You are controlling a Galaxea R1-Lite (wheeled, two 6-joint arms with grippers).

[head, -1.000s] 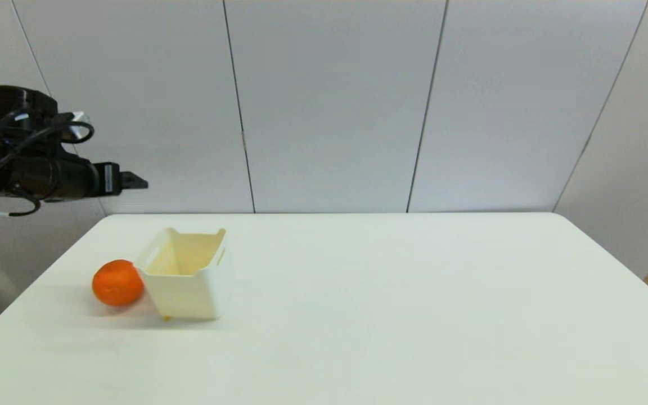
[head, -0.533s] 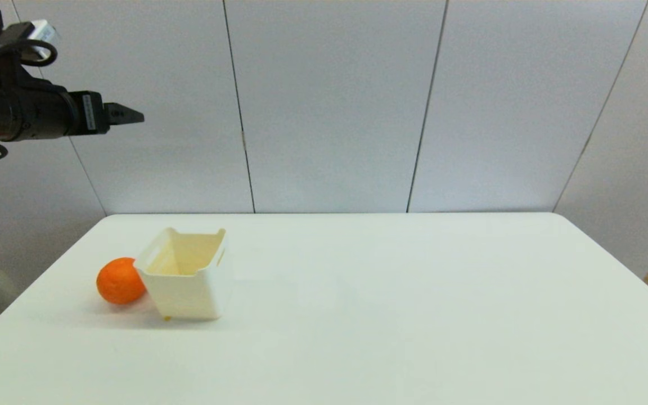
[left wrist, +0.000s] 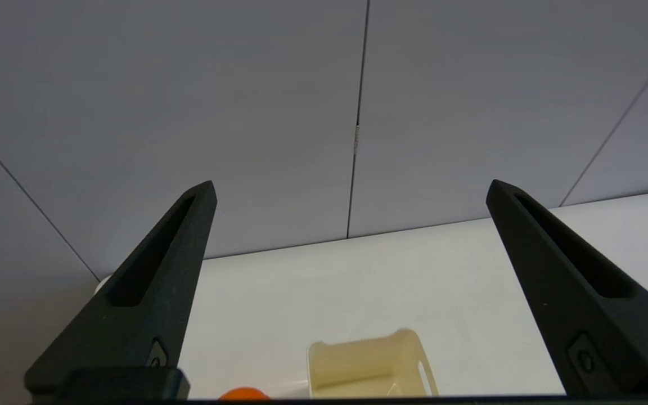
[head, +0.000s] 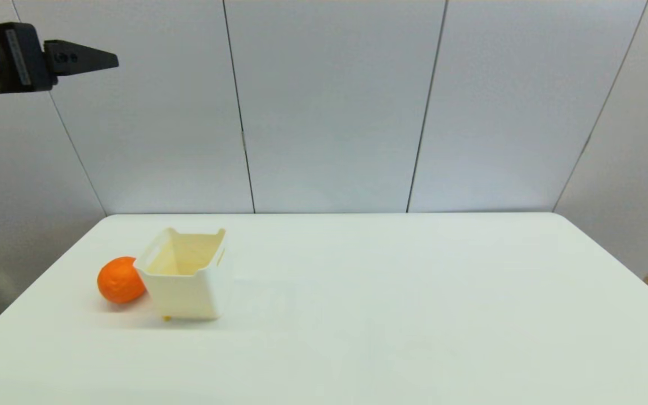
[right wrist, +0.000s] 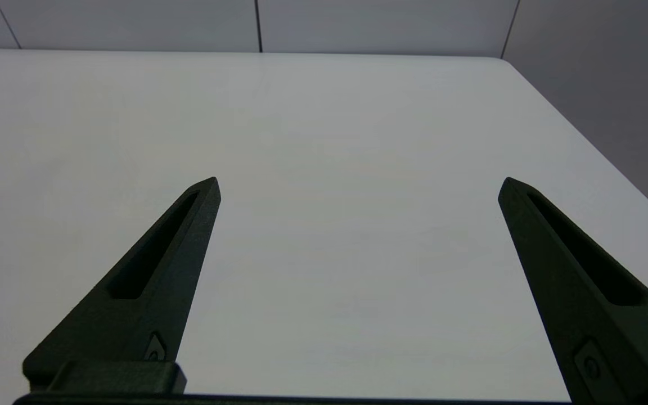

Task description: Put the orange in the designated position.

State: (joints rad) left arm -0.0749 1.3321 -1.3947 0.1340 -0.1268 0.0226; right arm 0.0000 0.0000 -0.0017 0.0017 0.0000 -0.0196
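White table (head: 391, 315), bare but for two things at its left side. Cream bin (head: 186, 281) upright, nothing inside. Orange (head: 118, 280) on the table touching the bin's left wall. Left gripper (left wrist: 351, 188) has climbed over the last second, now high above the far-left edge, fingers spread wide, holding nothing; orange has nudged slightly toward the bin. Looks like withdrawal or reset, not approach. Right gripper (right wrist: 359, 185) spread wide over bare table, idle. Bin wall crowds one side of the orange.
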